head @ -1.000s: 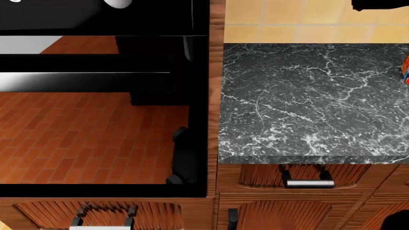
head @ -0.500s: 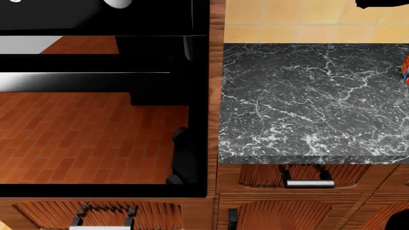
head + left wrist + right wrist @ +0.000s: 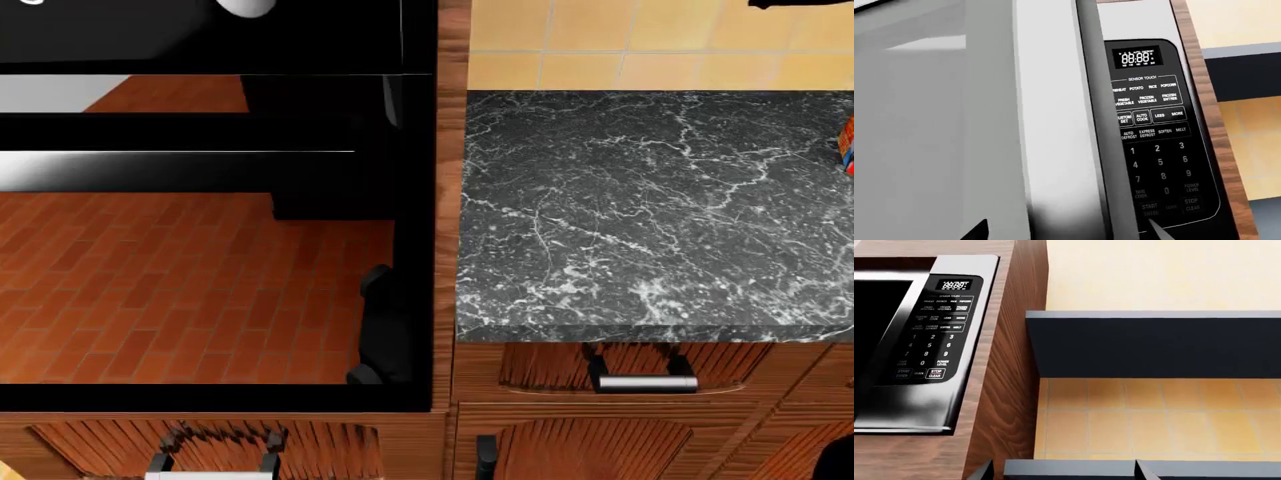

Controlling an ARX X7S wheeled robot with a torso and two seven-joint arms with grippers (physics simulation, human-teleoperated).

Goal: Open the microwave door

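Note:
The microwave door (image 3: 954,125) fills the left wrist view as a pale grey panel. Its bright silver vertical handle strip (image 3: 1104,150) runs beside the keypad panel (image 3: 1154,130). My left gripper (image 3: 1067,232) is open and very close to the front. One fingertip (image 3: 977,231) is over the door and the other over the START key, so the handle strip lies between them. In the right wrist view the door's dark window (image 3: 874,330) shows at the left, flush with the keypad (image 3: 937,335). My right gripper (image 3: 1064,472) is open, empty, and well back from the microwave.
The microwave sits in a wooden cabinet (image 3: 1011,365) beside a yellow tiled wall (image 3: 1154,270) and a dark shelf (image 3: 1154,345). The head view shows a glossy black oven front (image 3: 200,150), a black marble counter (image 3: 641,210) and wooden drawers with silver handles (image 3: 645,381).
In the head view, the dark arm part at the top right has slid up and nearly out of frame. The dark shape at the bottom right corner has shrunk.

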